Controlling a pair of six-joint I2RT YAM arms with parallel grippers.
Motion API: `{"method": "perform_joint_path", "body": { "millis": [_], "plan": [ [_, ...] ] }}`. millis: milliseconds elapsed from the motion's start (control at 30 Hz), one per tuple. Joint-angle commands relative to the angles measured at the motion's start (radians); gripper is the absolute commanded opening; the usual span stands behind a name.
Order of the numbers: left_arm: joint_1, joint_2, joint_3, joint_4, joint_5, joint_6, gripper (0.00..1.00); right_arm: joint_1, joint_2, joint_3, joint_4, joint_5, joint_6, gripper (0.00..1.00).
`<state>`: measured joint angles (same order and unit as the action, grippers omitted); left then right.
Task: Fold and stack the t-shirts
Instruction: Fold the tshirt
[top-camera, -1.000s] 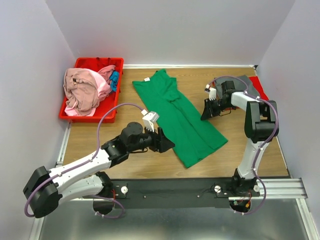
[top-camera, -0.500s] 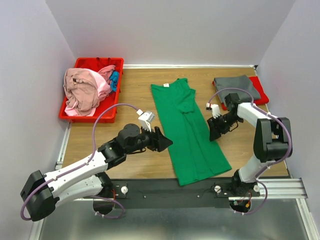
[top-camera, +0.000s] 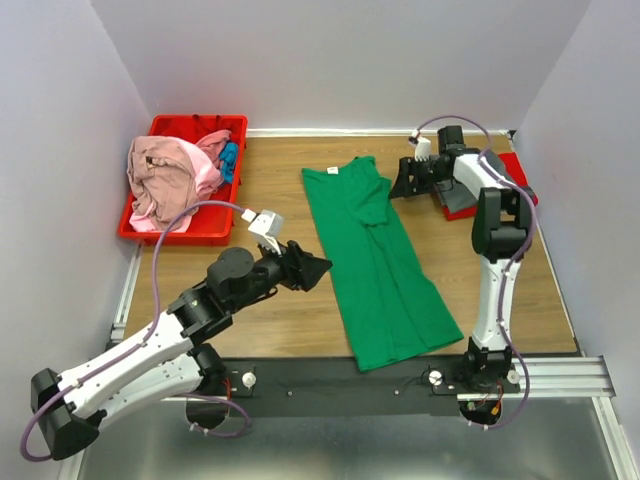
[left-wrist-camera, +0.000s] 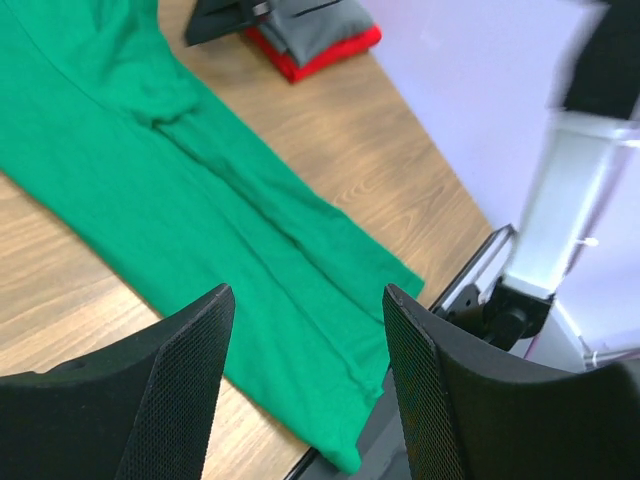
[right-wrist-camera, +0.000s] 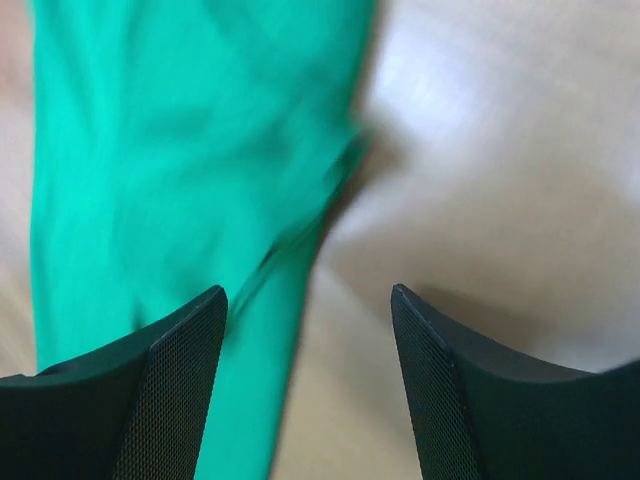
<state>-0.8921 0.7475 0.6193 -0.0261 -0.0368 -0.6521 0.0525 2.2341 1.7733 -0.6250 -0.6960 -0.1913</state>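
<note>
Jaws of the left gripper (top-camera: 314, 268) and right gripper (top-camera: 400, 184) stand apart, nothing held. The green t-shirt (top-camera: 375, 260) lies mid-table, folded lengthwise into a strip; cross folds not yet made. The dark grey t-shirt (left-wrist-camera: 330, 20) sits folded far right. The pink t-shirt (top-camera: 165, 180) and blue t-shirt (top-camera: 230, 158) lie unfolded in the red bin (top-camera: 196, 124)

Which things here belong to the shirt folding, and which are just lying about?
Job: long bright green cloth t-shirt; folded dark grey t-shirt; crumpled pink t-shirts; blue t-shirt.
Lying about: red plastic bin; wooden table.
</note>
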Motion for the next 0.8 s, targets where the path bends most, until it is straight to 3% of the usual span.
{"method": "perform_joint_path", "body": {
  "millis": [0,233,367,433,533,567,633,767],
  "plan": [
    [-0.002,-0.08,-0.01,-0.051,-0.077,-0.011,0.71,0.001,0.198,0.231,0.054,-0.069,0.179,0.73],
    [0.002,-0.129,0.008,-0.1,-0.132,-0.001,0.75,0.003,0.347,0.409,0.056,-0.102,0.266,0.72],
    [0.002,-0.096,0.042,-0.115,-0.137,0.017,0.76,0.004,0.368,0.39,0.057,-0.125,0.27,0.63],
    [0.002,-0.082,0.049,-0.117,-0.133,0.02,0.76,0.004,0.349,0.364,0.059,-0.125,0.256,0.51],
    [0.002,-0.073,0.046,-0.106,-0.129,0.022,0.76,0.004,0.322,0.339,0.064,-0.111,0.244,0.24],
    [0.002,-0.068,0.046,-0.104,-0.129,0.02,0.76,0.003,0.3,0.328,0.065,-0.099,0.237,0.09],
    [0.002,-0.068,0.043,-0.104,-0.127,0.02,0.75,0.003,0.279,0.321,0.065,-0.091,0.227,0.0],
    [0.002,-0.082,0.037,-0.106,-0.13,0.014,0.76,0.003,0.225,0.308,0.073,-0.077,0.213,0.0]
  ]
}}
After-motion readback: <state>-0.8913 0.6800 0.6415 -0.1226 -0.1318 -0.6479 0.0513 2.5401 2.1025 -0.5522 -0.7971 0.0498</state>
